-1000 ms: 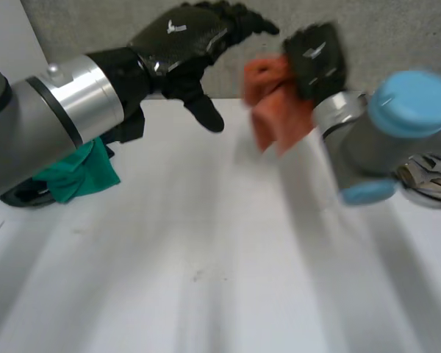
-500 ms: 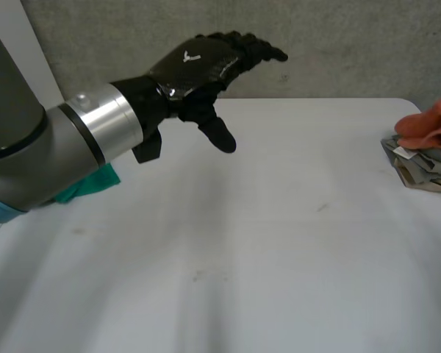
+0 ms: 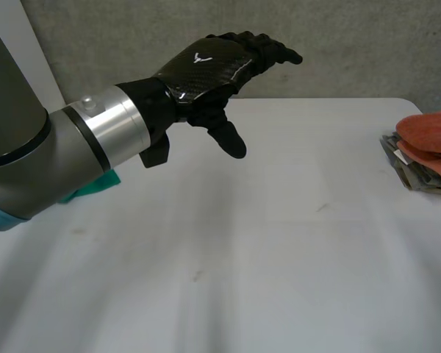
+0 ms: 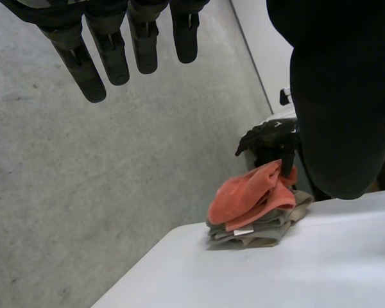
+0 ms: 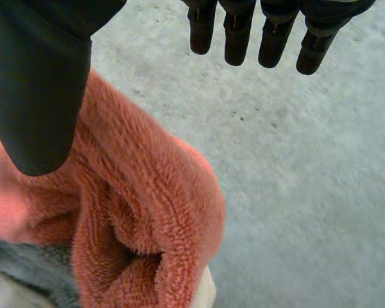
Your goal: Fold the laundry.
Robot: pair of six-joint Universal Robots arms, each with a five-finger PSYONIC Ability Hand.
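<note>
Towel stacked, next piece waiting

Orange towel [image 3: 429, 138] lies folded on top of a stack of folded cloths [image 3: 411, 175] at the bench's [image 3: 279, 265] right edge, so this item looks finished and the work sits between pieces. The right robot hand [image 5: 40, 83] hangs just above the towel with its fingers [image 5: 236, 38] straight and spread from the thumb, gripping nothing; the right wrist view cannot settle whether the thumb grazes the pile. The left robot hand [image 3: 209, 68] hovers over the far middle of the bench, fingers extended and thumb hanging down, also empty and well apart from the stack.

A green cloth [image 3: 95, 184] shows at the bench's left side, mostly hidden behind the left arm (it appears bunched, not folded). By my reading it is the likely next item. Fetching it would call for the left robot hand to swing back toward its own side, come down on the bunch and pinch an edge, then drag it onto the open middle of the bench where both hands can spread it flat
</note>
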